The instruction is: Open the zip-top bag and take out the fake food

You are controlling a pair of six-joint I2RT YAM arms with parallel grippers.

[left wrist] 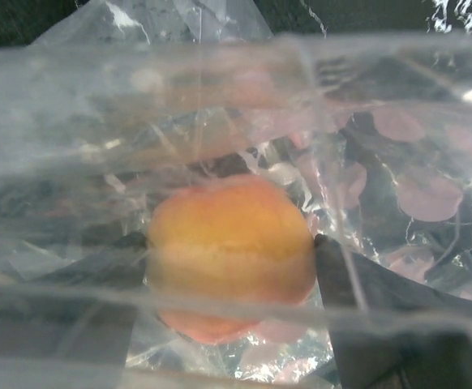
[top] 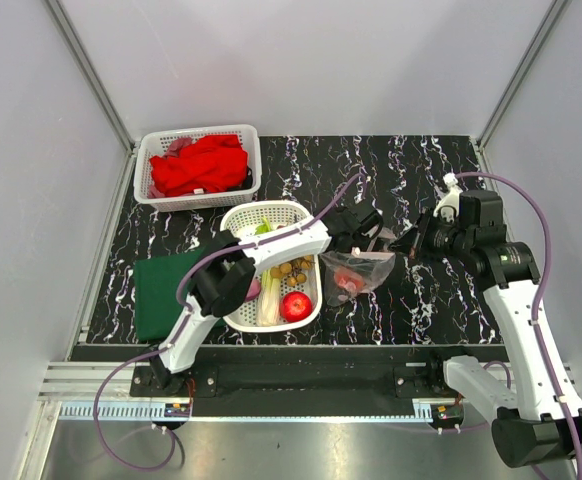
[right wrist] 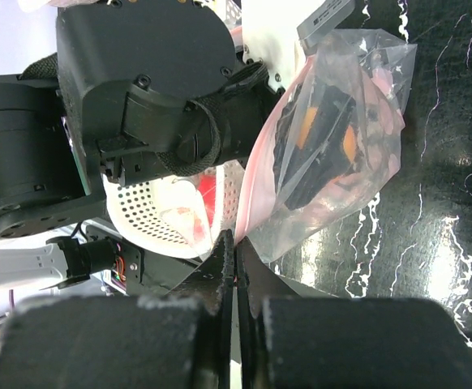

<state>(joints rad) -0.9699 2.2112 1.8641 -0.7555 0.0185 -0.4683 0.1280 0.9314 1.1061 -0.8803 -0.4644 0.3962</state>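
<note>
The clear zip-top bag [top: 363,270] lies on the black marble table just right of the white food basket. My left gripper [top: 369,243] reaches inside the bag. In the left wrist view its fingers [left wrist: 343,275] are shut on an orange peach [left wrist: 232,251], with plastic film all around. My right gripper [right wrist: 236,243] is shut on the bag's pinkish zip edge [right wrist: 262,174] and holds it up; it also shows in the top view [top: 408,243]. The right wrist view shows the left fingers and orange fruit through the bag [right wrist: 333,121].
A white perforated basket [top: 239,215] holds a red apple [top: 295,305], a leek [top: 269,300], a berry bunch [top: 293,270] and a green pepper [top: 263,228]. A second basket [top: 151,145] with a red cloth stands at the back left. A green cloth [top: 163,290] lies at the left.
</note>
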